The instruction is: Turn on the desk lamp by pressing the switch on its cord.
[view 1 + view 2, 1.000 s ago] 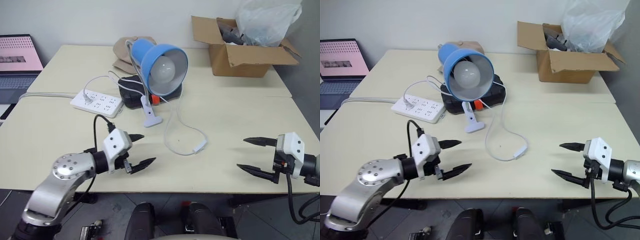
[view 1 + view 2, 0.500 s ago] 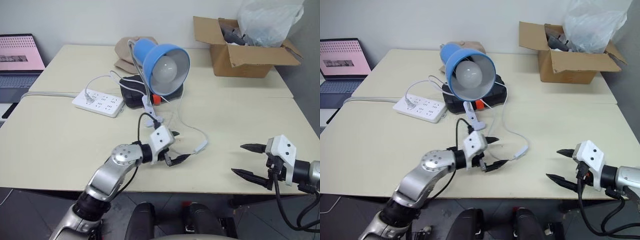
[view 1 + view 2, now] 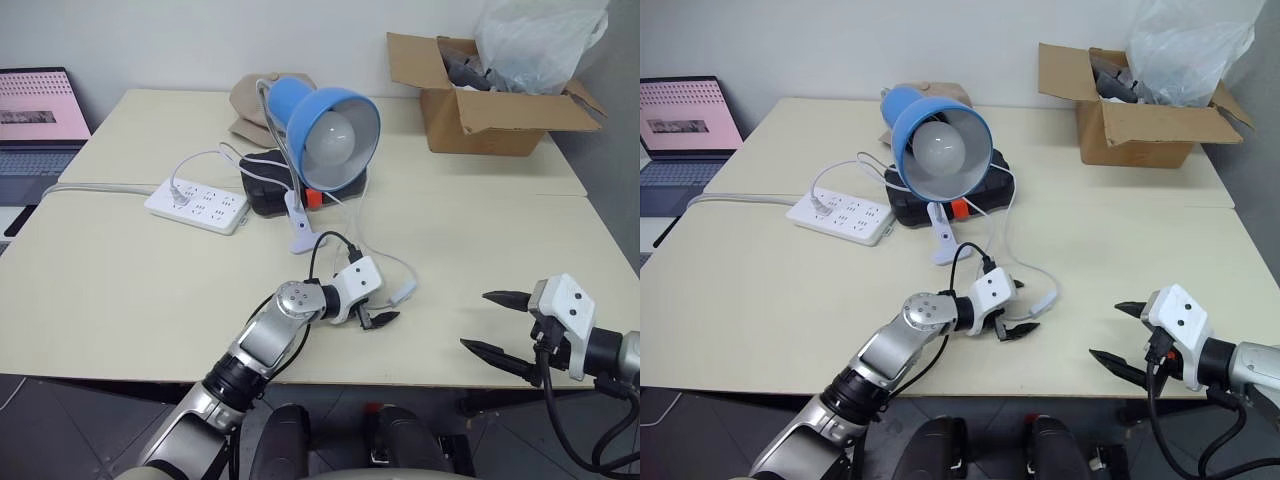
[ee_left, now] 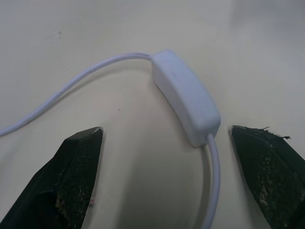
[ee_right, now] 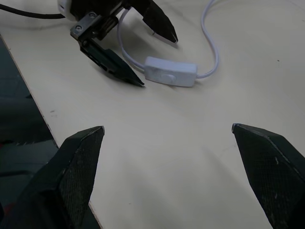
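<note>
The blue desk lamp [image 3: 330, 125] stands on its white clip base near the table's middle, its bulb unlit. Its thin white cord [image 3: 352, 235] loops toward the front edge and carries the small white switch [image 3: 402, 293]. My left gripper [image 3: 387, 305] is open, low over the table just left of the switch. In the left wrist view the switch [image 4: 186, 95] lies between and ahead of the black fingers [image 4: 76, 167], untouched. My right gripper [image 3: 478, 320] hangs open at the front right edge, apart from the switch [image 5: 170, 71].
A white power strip [image 3: 195, 205] lies left of the lamp. A black case [image 3: 262, 192] and a tan hat [image 3: 248, 100] sit behind it. A cardboard box [image 3: 490, 110] with a plastic bag stands at the back right. A laptop [image 3: 35, 120] is at the far left.
My left arm has swung right and forward across the table, bringing its open gripper up to the switch. The right gripper has barely moved.
</note>
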### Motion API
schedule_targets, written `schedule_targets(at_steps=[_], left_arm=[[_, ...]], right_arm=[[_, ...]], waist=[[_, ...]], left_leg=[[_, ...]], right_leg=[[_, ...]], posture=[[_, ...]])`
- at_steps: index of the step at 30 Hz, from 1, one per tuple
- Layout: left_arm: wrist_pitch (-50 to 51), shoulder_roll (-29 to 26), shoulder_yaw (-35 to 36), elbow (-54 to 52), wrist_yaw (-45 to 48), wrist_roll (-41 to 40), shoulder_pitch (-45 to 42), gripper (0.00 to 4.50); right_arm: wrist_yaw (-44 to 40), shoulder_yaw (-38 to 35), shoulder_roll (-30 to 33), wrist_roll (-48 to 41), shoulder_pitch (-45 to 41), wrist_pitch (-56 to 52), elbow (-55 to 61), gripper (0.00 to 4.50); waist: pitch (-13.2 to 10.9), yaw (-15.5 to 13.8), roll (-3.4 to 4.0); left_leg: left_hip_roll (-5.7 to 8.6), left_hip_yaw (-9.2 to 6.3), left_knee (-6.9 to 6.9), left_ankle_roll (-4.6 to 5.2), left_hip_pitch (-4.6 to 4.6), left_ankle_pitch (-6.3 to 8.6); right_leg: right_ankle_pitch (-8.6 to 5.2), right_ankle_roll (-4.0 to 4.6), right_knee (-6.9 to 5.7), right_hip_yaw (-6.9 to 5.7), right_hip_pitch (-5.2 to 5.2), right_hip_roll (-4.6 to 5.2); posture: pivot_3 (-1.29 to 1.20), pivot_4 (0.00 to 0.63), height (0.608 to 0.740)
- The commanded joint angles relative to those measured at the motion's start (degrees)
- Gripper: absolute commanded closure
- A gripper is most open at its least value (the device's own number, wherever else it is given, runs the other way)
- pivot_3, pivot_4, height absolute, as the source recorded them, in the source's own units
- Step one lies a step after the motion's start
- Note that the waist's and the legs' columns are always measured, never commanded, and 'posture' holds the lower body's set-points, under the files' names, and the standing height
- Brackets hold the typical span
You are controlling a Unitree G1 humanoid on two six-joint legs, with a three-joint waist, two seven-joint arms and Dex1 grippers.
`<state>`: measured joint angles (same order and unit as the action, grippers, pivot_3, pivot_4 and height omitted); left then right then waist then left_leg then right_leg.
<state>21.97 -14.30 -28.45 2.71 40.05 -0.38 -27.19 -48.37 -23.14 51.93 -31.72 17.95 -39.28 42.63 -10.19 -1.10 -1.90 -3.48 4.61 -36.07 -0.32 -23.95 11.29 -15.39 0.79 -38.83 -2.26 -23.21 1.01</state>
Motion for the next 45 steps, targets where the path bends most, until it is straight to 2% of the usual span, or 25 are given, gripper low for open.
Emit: schedule_targets(at_steps=[1, 3, 11, 18, 19, 25, 31, 35, 37, 42, 45], left_arm=[[-0.69, 1.35, 0.4, -0.52, -0.51, 0.84, -0.98, 0.39], [-0.83, 1.21, 0.09, -0.7, -0.13, 1.26, -0.82, 0.67], [-1.29, 1.57, 0.24, -0.17, -0.54, 2.58, -0.58, 2.35], [-2.14, 0.88, 2.19, 0.23, -0.4, 2.51, -0.92, 4.03], [-2.06, 0.53, 2.75, 0.07, -0.21, 2.22, -0.91, 4.14], [-1.84, -1.79, 6.63, -1.49, 1.32, 0.29, -0.54, 4.14], [0.12, -6.3, 10.55, -8.44, 8.85, -6.68, 1.34, 4.14], [5.54, -14.41, 16.78, -16.3, 19.48, -17.94, 3.69, 4.14], [6.72, -18.08, 18.55, -17.81, 22.55, -21.0, 4.54, 4.14], [6.54, -23.69, 20.77, -17.92, 26.22, -23.07, 6.03, 4.14], [6.71, -24.99, 21.16, -18.71, 26.71, -23.99, 6.64, 4.14]], right_arm=[[0.28, -1.33, 0.3, -0.61, -0.66, 0.06, 1.46, 0.0], [0.23, -1.04, 0.5, -0.49, -1.07, 0.05, 1.27, 0.0], [0.06, 0.14, 0.65, -0.11, -2.18, 0.05, 0.84, 0.0], [0.03, 1.32, 0.53, 1.04, -1.86, 1.0, 0.57, 0.0], [-0.04, 1.4, 0.47, 1.25, -1.71, 1.18, 0.57, 0.0], [-0.18, 2.3, 0.18, 1.75, -1.89, 1.92, 0.98, 0.0], [-0.21, 4.78, 0.26, 1.38, -4.75, 3.7, 2.48, 0.0], [1.18, 9.77, -0.21, -3.2, -15.03, -0.25, 2.59, 0.0], [1.77, 12.14, -0.1, -4.47, -19.59, -2.86, 1.65, 0.0], [1.82, 20.92, -1.82, -5.17, -32.21, -6.99, -2.32, 0.0], [1.23, 26.28, -3.58, -4.41, -37.96, -7.83, -4.75, 0.0]], waist=[[0.0, 0.03, 0.0], [0.0, 0.07, 0.0], [0.0, 0.06, 0.0], [0.0, 0.07, 0.0], [0.0, 0.07, 0.0], [0.0, 0.08, 0.0], [-0.01, 0.48, -0.01], [-0.04, 1.52, -0.05], [-0.04, 1.71, -0.05], [-0.04, 1.25, -0.06], [-0.05, 1.07, -0.07]], left_leg=[[0.0, 0.0, 0.0, 0.0, 0.0, 0.0], [-0.01, -0.01, 0.01, 0.0, 0.0, 0.0], [0.0, -0.01, 0.0, 0.0, 0.0, 0.0], [-0.01, -0.02, 0.0, 0.0, 0.0, 0.0], [-0.01, -0.02, 0.0, 0.0, 0.0, 0.0], [-0.02, -0.02, 0.01, 0.0, 0.01, 0.0], [-0.05, 0.01, 0.02, 0.0, -0.01, 0.0], [-0.09, 0.01, 0.01, 0.0, 0.04, 0.0], [-0.13, -0.01, 0.03, -0.01, 0.08, 0.0], [-0.1, -0.01, 0.02, -0.01, 0.05, 0.0], [-0.09, 0.04, 0.03, 0.0, 0.0, 0.0]], right_leg=[[0.0, 0.0, 0.0, 0.0, 0.0, 0.0], [0.0, 0.0, 0.0, -0.01, 0.0, -0.01], [0.0, 0.0, 0.0, -0.01, 0.0, -0.01], [0.0, 0.0, 0.0, -0.01, 0.0, -0.01], [0.0, 0.0, 0.0, -0.01, 0.0, -0.01], [0.0, 0.0, -0.01, -0.02, 0.0, -0.02], [0.0, 0.0, 0.0, 0.0, -0.02, -0.02], [0.0, 0.0, -0.05, 0.01, -0.02, -0.06], [0.0, 0.01, -0.08, 0.02, -0.03, -0.1], [-0.02, 0.05, -0.04, -0.01, -0.02, -0.05], [-0.02, 0.04, 0.02, 0.02, -0.04, -0.01]], posture=[[0.0, 0.15, 0.74], [0.0, 0.15, 0.74], [0.0, 0.15, 0.74], [0.0, 0.15, 0.74], [0.0, 0.15, 0.74], [0.0, 0.15, 0.74], [0.0, 0.15, 0.74], [0.0, 0.15, 0.74], [0.0, 0.15, 0.74], [0.0, 0.15, 0.74], [0.0, 0.15, 0.74]])
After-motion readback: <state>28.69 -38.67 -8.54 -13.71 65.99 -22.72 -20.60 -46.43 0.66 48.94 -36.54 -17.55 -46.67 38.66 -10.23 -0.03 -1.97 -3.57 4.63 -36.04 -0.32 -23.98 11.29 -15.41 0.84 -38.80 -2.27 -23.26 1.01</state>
